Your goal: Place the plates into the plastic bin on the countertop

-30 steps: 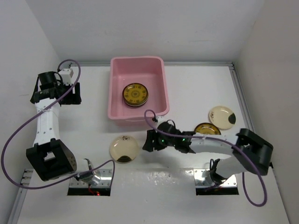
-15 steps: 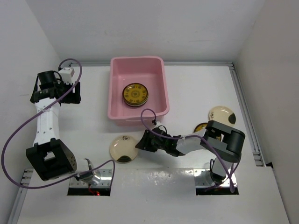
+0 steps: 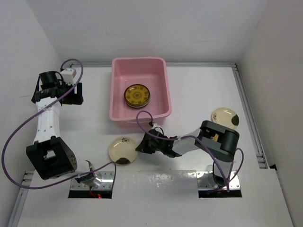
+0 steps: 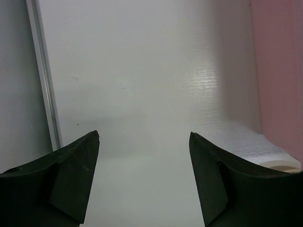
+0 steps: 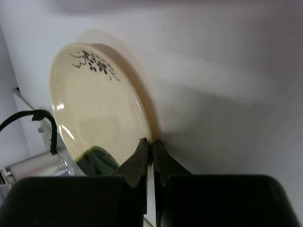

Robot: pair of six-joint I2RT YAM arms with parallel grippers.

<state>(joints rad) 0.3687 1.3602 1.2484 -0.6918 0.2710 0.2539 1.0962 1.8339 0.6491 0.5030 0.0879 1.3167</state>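
Lying flat on the countertop (image 5: 218, 71), a cream plate (image 5: 94, 111) meets the tips of the right gripper (image 5: 152, 144) at its rim; the jaws are almost closed. Its glossy glaze carries a dark floral sprig and a dark patch near the edge

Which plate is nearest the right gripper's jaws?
The cream plate with the dark sprig, in front of the pink bin; the right gripper is at its rim. The patterned plate lies in the bin, another cream one near the right wall.
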